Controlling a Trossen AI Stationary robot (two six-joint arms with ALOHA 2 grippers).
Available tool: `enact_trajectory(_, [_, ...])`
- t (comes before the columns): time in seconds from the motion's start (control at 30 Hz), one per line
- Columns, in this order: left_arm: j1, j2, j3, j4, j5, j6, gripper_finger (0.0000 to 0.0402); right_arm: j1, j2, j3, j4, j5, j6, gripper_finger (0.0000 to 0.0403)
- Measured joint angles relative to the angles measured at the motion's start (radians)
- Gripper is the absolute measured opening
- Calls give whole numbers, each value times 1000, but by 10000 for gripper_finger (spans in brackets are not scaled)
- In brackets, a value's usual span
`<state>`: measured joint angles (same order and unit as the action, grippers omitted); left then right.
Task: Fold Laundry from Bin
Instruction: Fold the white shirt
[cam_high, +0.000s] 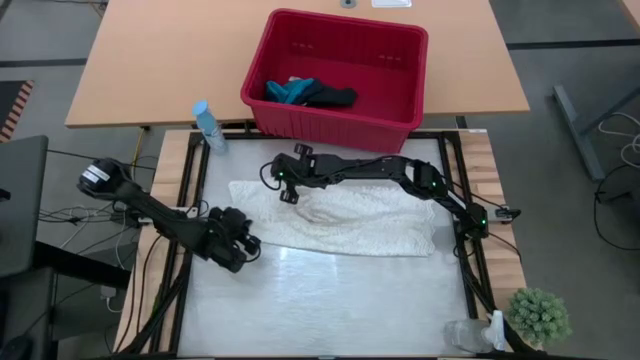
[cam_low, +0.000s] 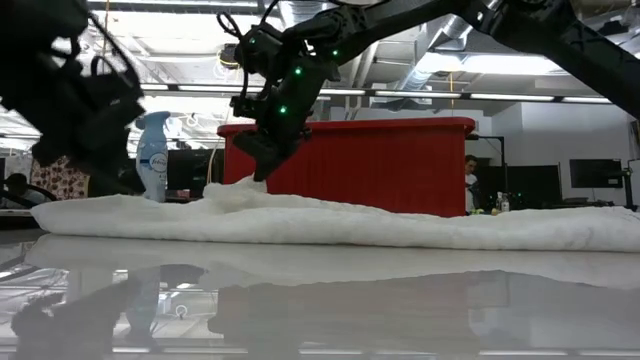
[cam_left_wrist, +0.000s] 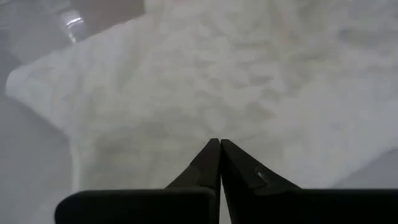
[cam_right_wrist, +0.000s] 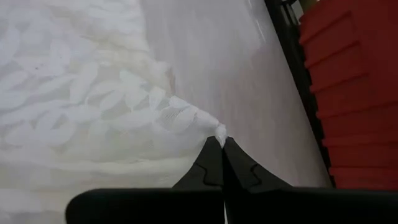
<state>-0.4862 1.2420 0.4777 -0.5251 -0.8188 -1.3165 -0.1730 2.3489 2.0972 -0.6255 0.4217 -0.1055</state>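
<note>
High view shows you the large white cloth (cam_high: 335, 222) lying spread across the middle of the glossy surface (cam_high: 330, 300), with its long edges running from left to right. It is soft and has a lacy leaf pattern, and its far edge is bunched up into a small ridge. The near half of the surface in front of it is bare, so you have open room there.

Your right tool (cam_high: 287, 186) is over the far left part of the cloth, and its fingers are together, pinching a small tip of the cloth edge (cam_right_wrist: 219, 132). Your left tool (cam_high: 246, 243) is at the near left edge of the cloth, just above it, with its fingers also together and nothing between them.

Behind the cloth stands the red bin (cam_high: 340, 120), made of hard plastic, rectangular, with a rimmed edge. Inside it you see the teal cloth (cam_high: 290, 91) touching the dark cloth (cam_high: 330, 97). A pale blue spray bottle (cam_high: 208, 126) stands just left of the bin.
</note>
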Motion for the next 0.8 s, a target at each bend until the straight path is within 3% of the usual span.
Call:
enact_trajectory(0.37, [-63, -67, 27, 14, -86, 57, 0, -1, -1, 0, -22, -1, 0, 14])
enact_trajectory(0.6, [-124, -65, -148, 208, -88, -71, 0, -4, -1, 0, -22, -5, -5, 14])
enact_trajectory(0.8, [-124, -65, -245, 241, -218, -199, 0, -3, -1, 0, -22, -46, -8, 14])
